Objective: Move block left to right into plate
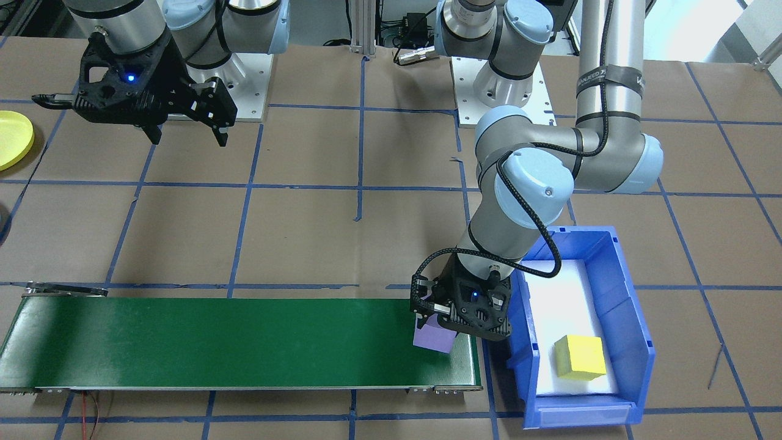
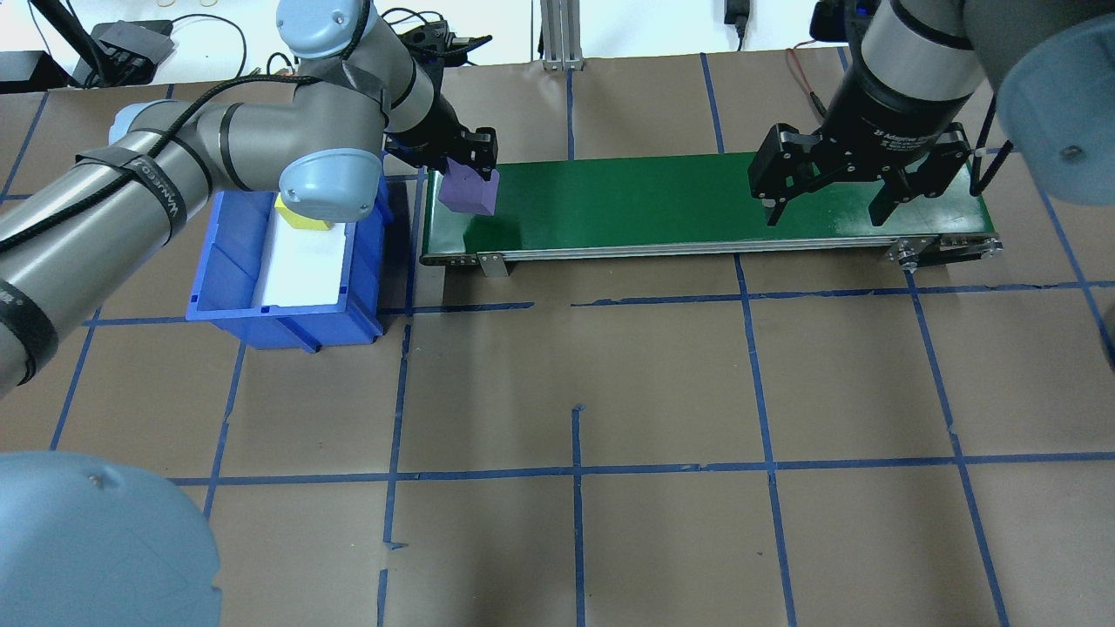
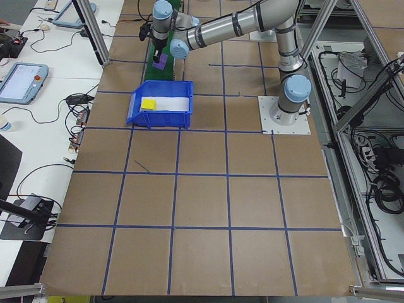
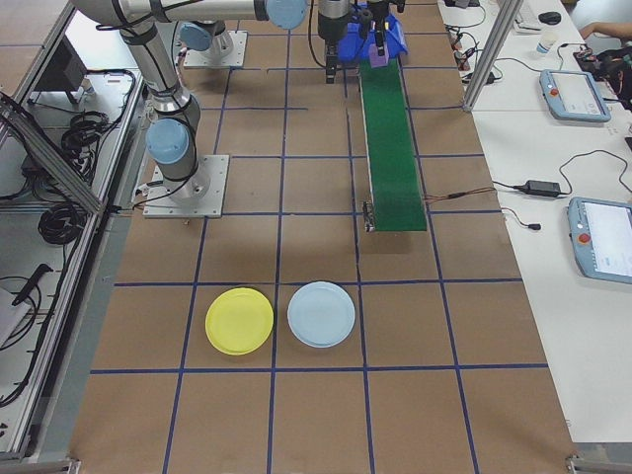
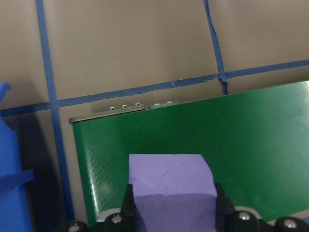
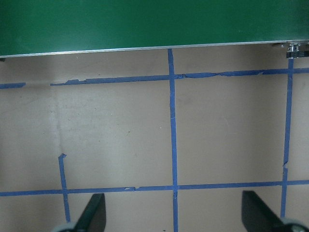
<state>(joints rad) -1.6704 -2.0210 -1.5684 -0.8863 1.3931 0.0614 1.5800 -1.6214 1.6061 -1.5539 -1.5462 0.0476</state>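
Gripping the purple block (image 1: 432, 337) over the green conveyor's (image 1: 232, 342) left end, left gripper (image 1: 455, 318) clamped on its sides. Right gripper (image 1: 186, 125) spread wide, empty. Yellow plate (image 4: 239, 320) well apart, beyond the conveyor's far end.

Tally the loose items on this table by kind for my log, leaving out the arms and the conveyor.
Blocks: 2, a purple block held in the left tool and a yellow block in the blue bin.
Plates: 2, a yellow plate and a pale blue plate.
Bins: 1.
Total: 5.
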